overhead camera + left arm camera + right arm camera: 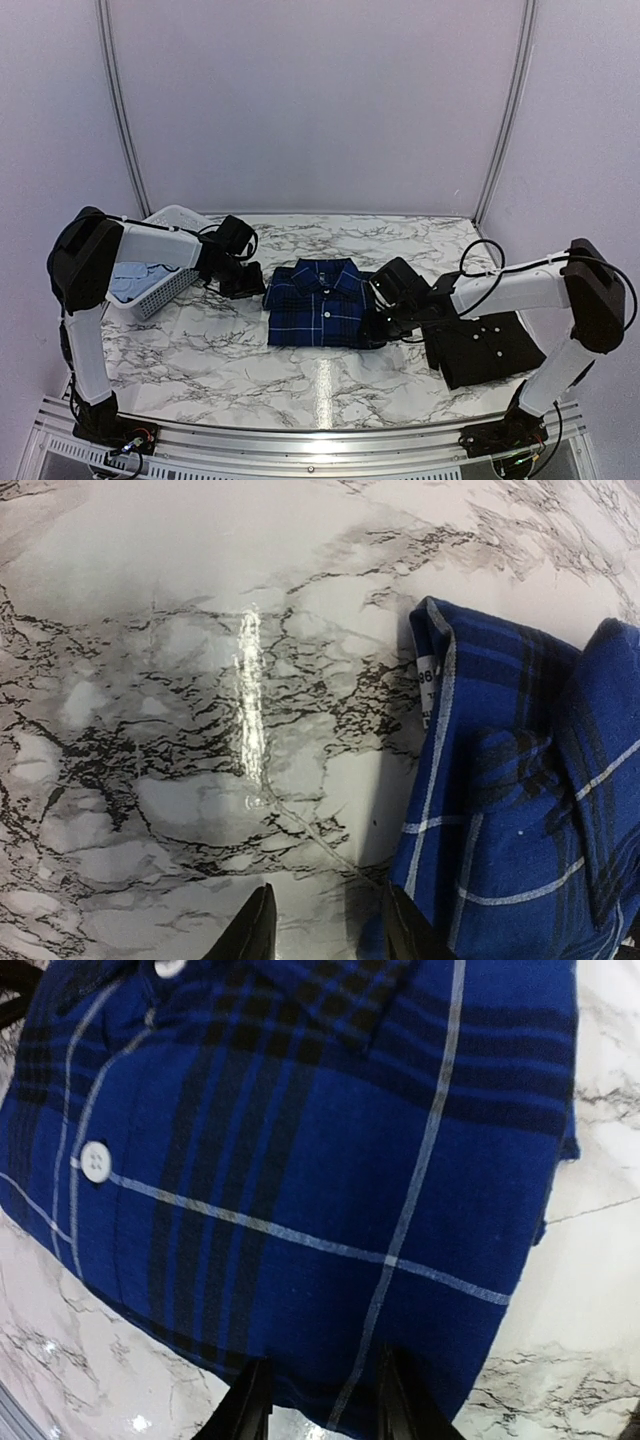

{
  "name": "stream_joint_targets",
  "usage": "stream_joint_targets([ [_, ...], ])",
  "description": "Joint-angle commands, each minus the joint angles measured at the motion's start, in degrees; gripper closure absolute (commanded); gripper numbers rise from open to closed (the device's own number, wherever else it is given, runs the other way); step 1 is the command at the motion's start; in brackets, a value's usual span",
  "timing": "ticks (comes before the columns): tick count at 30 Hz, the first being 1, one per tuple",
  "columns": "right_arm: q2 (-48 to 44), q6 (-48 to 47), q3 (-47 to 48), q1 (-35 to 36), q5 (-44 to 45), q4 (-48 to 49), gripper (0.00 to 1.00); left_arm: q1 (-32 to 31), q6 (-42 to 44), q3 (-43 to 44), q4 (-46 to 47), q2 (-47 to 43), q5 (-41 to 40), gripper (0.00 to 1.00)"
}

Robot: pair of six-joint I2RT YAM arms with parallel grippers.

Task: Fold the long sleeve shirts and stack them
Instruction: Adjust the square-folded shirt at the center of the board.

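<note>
The royal-blue-and-navy plaid shirt (320, 303) lies folded, collar to the back, at the middle of the marble table. My left gripper (243, 280) is open at the shirt's left collar corner. In the left wrist view its gripper (325, 930) is over bare marble, with one finger at the edge of the plaid cloth (520, 810). My right gripper (378, 325) is open at the shirt's right front edge. In the right wrist view the gripper (322, 1405) straddles the edge of the plaid cloth (300, 1140). The black shirt (485, 347) lies folded at the right. The pale blue shirt (130, 280) is in the basket.
A white lattice basket (170, 285) stands upright at the back left, under my left arm. White walls and metal poles close in the back and sides. A metal rail runs along the table's near edge (320, 440).
</note>
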Motion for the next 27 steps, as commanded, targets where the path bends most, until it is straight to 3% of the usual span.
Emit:
stream_joint_targets([
  [1, -3.77, -0.45, 5.16, -0.68, 2.56, -1.74, 0.65, 0.08, 0.36, 1.15, 2.7, 1.23, 3.22, 0.6],
  [4, -4.62, -1.92, 6.58, -3.31, 2.99, -1.1, 0.59, 0.08, -0.06, 0.71, 4.01, 2.03, 4.78, 0.6],
  [10, -3.92, -4.85, 6.11, -9.87, 3.13, 1.59, 0.57, -0.01, -1.05, -0.09, 6.58, 2.41, 7.77, 0.63],
  [13, -2.84, -5.35, 4.38, -12.24, 1.73, 3.76, 0.57, -0.01, -1.37, -0.45, 7.16, 1.92, 8.9, 0.69],
  [22, -0.72, -3.81, -0.4, -13.63, -2.5, 9.65, 0.57, -0.42, -3.9, -2.82, 8.16, -1.51, 12.9, 1.0],
  [27, -0.85, -2.88, -2.29, -13.66, -3.21, 10.85, 0.57, -1.24, -6.44, -4.76, 7.7, -7.14, 14.56, 1.0],
])
